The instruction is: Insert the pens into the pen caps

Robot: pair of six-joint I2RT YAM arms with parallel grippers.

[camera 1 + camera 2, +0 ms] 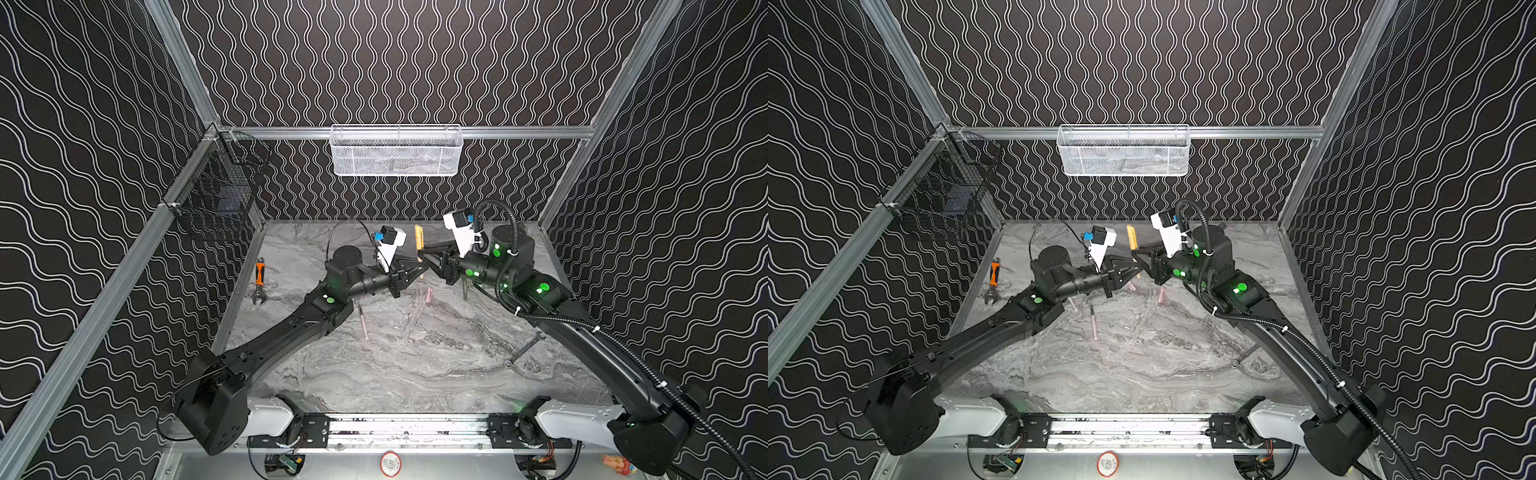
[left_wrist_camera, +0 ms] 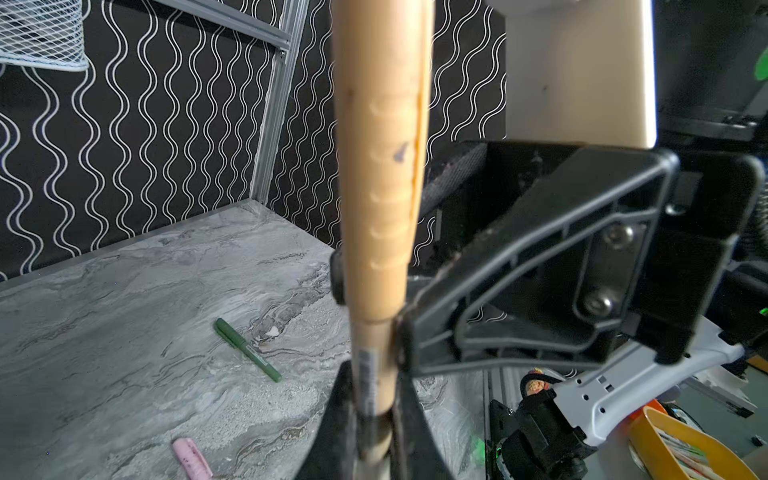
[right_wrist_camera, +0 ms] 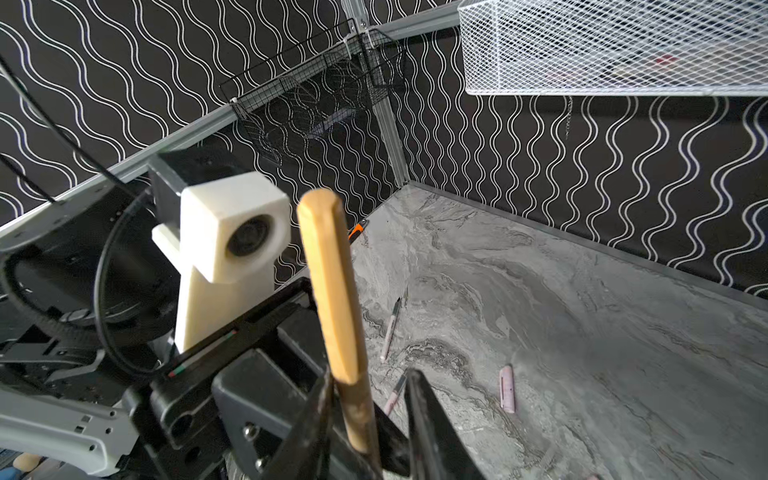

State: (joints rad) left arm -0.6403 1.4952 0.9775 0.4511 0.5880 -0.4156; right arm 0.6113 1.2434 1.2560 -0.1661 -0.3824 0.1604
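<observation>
Pen (image 2: 371,343) end hidden in left tool (image 2: 374,374), cap (image 2: 382,166) cropped.

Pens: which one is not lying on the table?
The gold-tan pen, capped and held roughly upright in the left gripper above the table. The green pen and the pink pens lie flat on it.

A robotics lab test cell is shown. A marble-patterned tabletop (image 1: 415,365) is enclosed by wavy-patterned panels (image 1: 395,62) on aluminium framing (image 1: 498,132). Two robot arms (image 1: 286,332) (image 1: 602,345) are mounted on a rail (image 1: 407,428).
</observation>
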